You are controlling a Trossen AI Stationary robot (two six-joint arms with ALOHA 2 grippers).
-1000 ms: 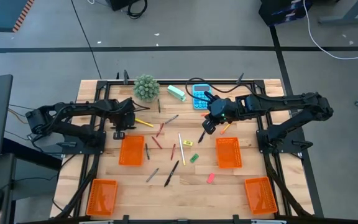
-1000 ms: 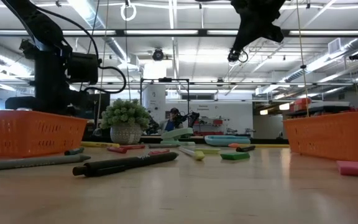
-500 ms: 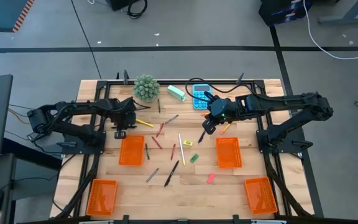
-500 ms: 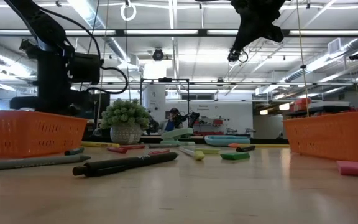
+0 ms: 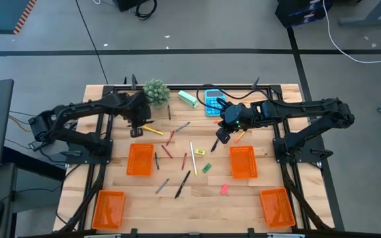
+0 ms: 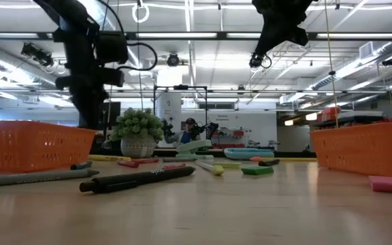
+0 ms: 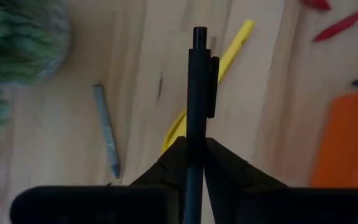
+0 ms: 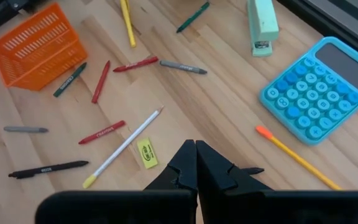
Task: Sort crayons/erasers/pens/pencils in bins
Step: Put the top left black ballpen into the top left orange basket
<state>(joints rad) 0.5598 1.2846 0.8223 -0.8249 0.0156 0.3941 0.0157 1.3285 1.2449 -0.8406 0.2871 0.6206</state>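
My left gripper hangs above the table near the plant and is shut on a black pen. My right gripper is shut and empty, raised over the table in front of the blue calculator; its shut fingers show in the right wrist view. Four orange bins stand on the table. Between the two upper bins lie black pens, yellow pencils, red crayons, and green, yellow-green and pink erasers. My left gripper pinches the black pen's shaft between its two fingers. The pen runs along the fingers and sticks out past their tips, its clip end foremost. It is lifted clear of the table; the held end is hidden between the fingers.
A potted plant, a mint-green stapler and the blue calculator stand along the far edge. A yellow pencil and a grey crayon lie under my left gripper. An orange pencil lies beside the calculator.
My left gripper has risen and gone toward the table's far edge and a little right, from beside the upper left bin toward the plant. My right gripper has kept still.
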